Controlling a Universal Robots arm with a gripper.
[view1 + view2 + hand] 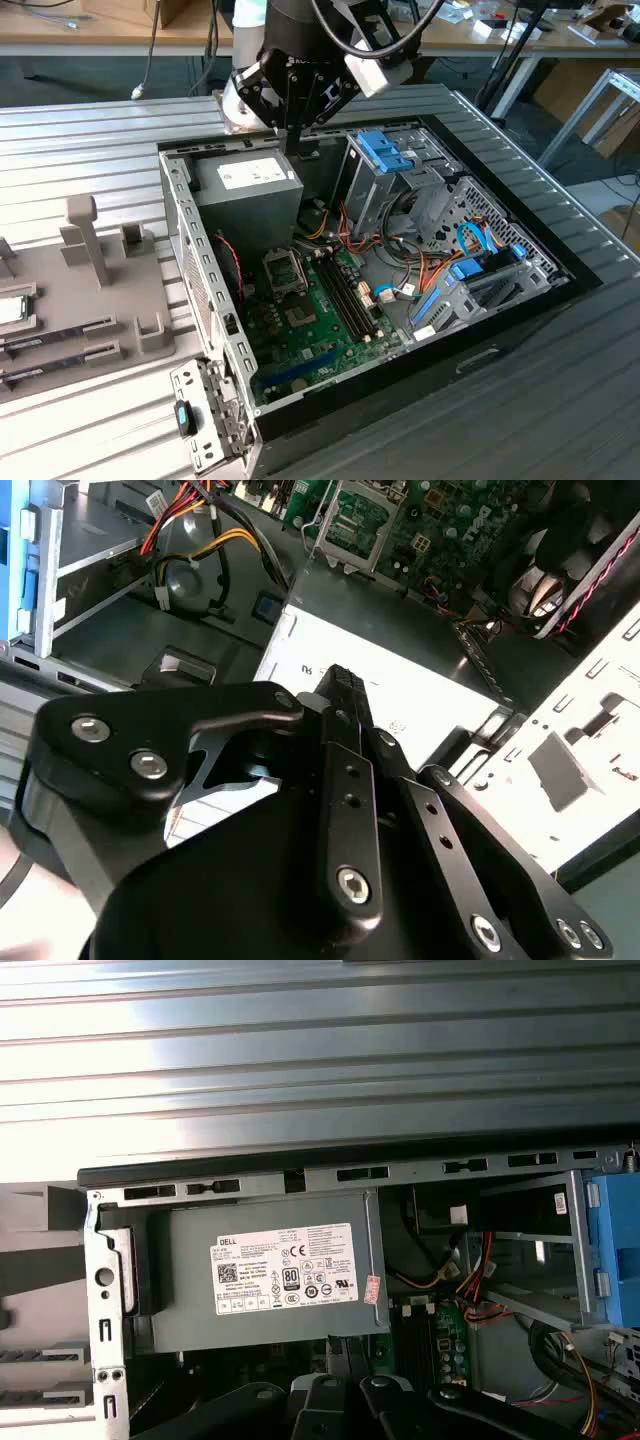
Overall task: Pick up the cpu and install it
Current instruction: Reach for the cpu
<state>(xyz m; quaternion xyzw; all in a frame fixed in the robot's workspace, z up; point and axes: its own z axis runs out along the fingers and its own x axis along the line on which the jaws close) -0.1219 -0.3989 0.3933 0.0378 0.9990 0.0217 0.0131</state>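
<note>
The arm (300, 35) is coming in from the far edge of the exterior view. Its wrist (298, 85) is angling downward, so the hand (291, 142) is pointing almost straight down, black linkages spreading wide above and tapering to one slim tip. In the second wrist view the fingers (345, 735) are pressing flat against each other, carrying nothing between them. In the first wrist view the dark links (330, 1405) are showing from behind.
</note>
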